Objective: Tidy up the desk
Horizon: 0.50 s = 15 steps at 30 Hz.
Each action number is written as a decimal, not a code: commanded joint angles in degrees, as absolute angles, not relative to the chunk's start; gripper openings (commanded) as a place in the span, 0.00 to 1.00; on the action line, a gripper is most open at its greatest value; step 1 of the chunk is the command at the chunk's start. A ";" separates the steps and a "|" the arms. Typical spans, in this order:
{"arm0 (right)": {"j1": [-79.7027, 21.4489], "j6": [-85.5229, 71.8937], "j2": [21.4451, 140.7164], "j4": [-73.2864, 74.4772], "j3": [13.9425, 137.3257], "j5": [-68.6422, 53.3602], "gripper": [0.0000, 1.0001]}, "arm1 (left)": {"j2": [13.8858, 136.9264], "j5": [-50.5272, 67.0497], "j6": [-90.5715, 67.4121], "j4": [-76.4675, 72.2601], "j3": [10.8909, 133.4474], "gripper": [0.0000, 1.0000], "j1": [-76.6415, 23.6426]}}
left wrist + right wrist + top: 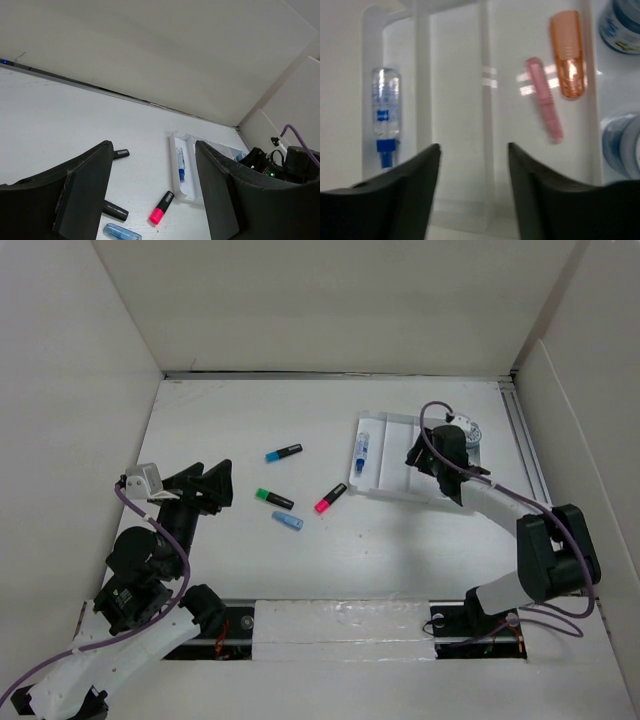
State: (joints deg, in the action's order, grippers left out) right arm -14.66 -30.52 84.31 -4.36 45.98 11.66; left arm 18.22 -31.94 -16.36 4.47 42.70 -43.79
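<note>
The desk [380, 550] is the big white tabletop that fills the top view, with white panels standing at its 9, 12 and 3 o'clock sides. At about 8 o'clock on it hangs the left gripper [212, 486]. Its claw is wide: in the left wrist view the 2 dark fingers [85, 190] stand far apart with nothing between them. To the right, near the middle of the desk, lie 4 loose markers. The black marker with a blue cap [284, 452] is at 12 o'clock of this group and the black marker with a green cap [274, 498] at 9 o'clock. The short light blue marker [288, 521] lies just beside the green one at 6 o'clock, and the pink highlighter [330, 498] is at 3 o'clock. Further right, at about 2 o'clock on the desk, sits the white tray [390, 418] with long compartments. In its leftmost compartment lies a clear pen with a blue end [361, 452]. Over the right part of the tray hangs the right gripper [440, 455], with its claw parted and holding nothing. In the right wrist view a thin pink stick [544, 100] and an orange piece [568, 55] lie near each other in one compartment. At 3 o'clock of them are 2 blue and white round things [622, 25], too blurred to name.
</note>
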 commanded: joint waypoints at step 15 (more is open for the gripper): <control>-58.26 -11.34 101.15 -5.01 63.98 4.75 0.71 | 18.46 -33.75 -15.82 2.28 42.19 0.61 -43.68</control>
State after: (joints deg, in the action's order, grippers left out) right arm -58.70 -14.44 99.00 -6.63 62.13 4.45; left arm 18.52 -33.06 -16.36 4.47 42.70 -43.79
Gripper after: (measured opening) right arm 0.674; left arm 0.617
